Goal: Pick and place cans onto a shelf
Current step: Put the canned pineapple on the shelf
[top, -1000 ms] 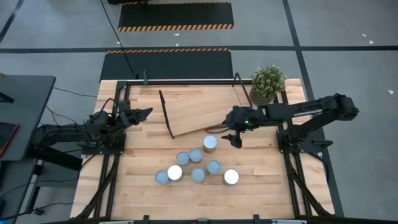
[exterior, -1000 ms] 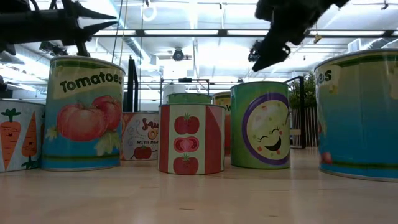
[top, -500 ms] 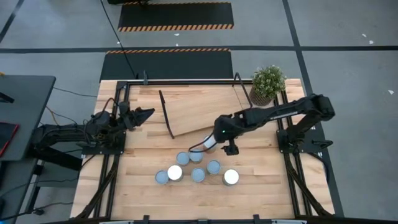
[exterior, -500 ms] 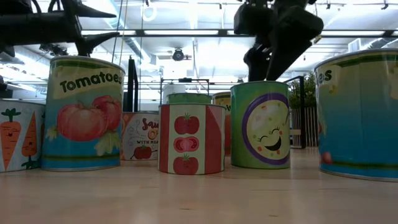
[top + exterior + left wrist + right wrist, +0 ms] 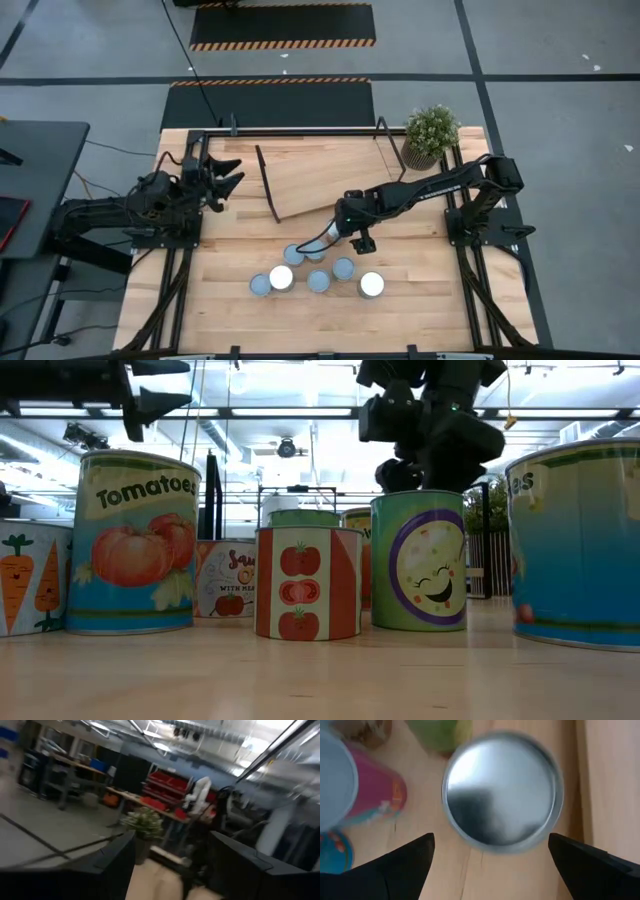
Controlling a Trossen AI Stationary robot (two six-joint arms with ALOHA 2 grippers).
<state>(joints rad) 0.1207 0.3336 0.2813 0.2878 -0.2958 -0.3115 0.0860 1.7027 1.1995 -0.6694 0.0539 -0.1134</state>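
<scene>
Several cans stand upright in a cluster [image 5: 315,268] on the near middle of the table. One more can [image 5: 336,233] stands just behind them, seen as the yellow-and-red can mostly hidden behind the green can with a smiling face [image 5: 419,560], and as a shiny round top [image 5: 502,792]. My right gripper [image 5: 491,839] hovers open right above this can, with one finger [image 5: 407,862] out past each side of its top. The light-wood shelf [image 5: 320,178] lies at the far middle. My left gripper [image 5: 232,176] is open in the air near the table's left edge, holding nothing.
A potted green plant [image 5: 432,132] stands at the table's far right corner, next to the shelf's right frame end [image 5: 386,140]. The neighbouring cans [image 5: 350,785] stand close to the can under my right gripper. Bare wood lies along the near edge [image 5: 320,325].
My right gripper has moved toward the table's left and near edges and come down over the can behind the cluster. My left gripper has opened, risen a little and drawn back a little toward the table's left edge. No can has moved.
</scene>
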